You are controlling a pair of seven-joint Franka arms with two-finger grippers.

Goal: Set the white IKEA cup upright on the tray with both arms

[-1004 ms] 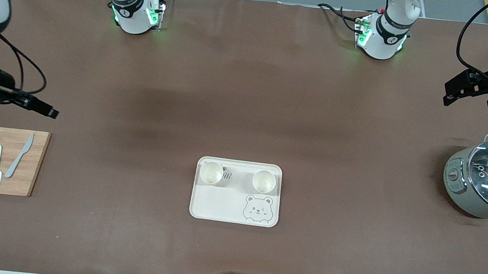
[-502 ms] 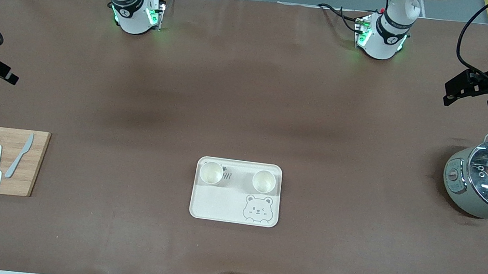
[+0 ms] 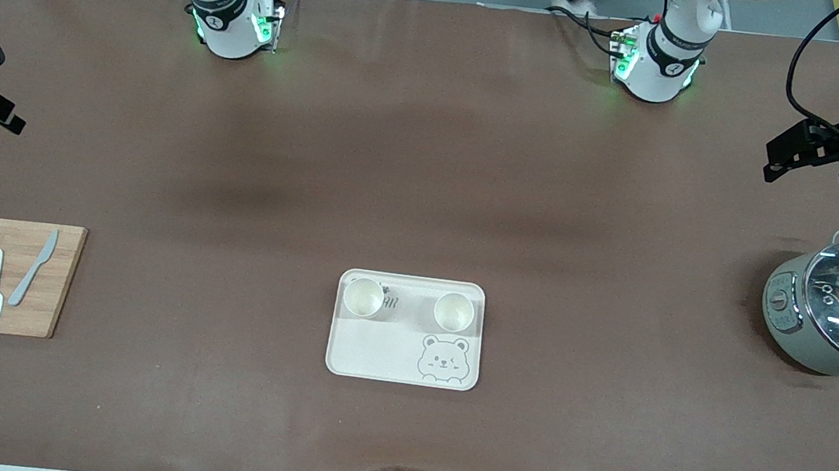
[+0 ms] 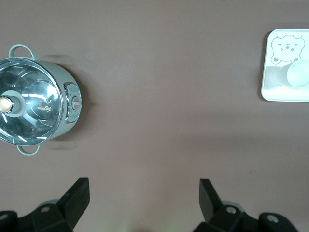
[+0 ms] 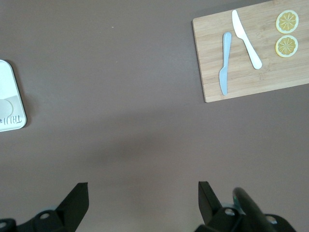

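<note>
Brown matte tabletop holds rounded cream tray (image 3: 374,357) bearing two cups (image 3: 363,297); both end effectors (image 4: 144,193) (image 5: 143,195) gape empty.

The tray (image 3: 405,344) is flat and cream, with round corners and a grey bear face drawn in one corner. It lies near the table's edge closest to the front camera, about midway along it. Two white cups (image 3: 363,297) (image 3: 453,312) stand upright on it (open tops up), side by side along its edge farthest from that camera.
</note>
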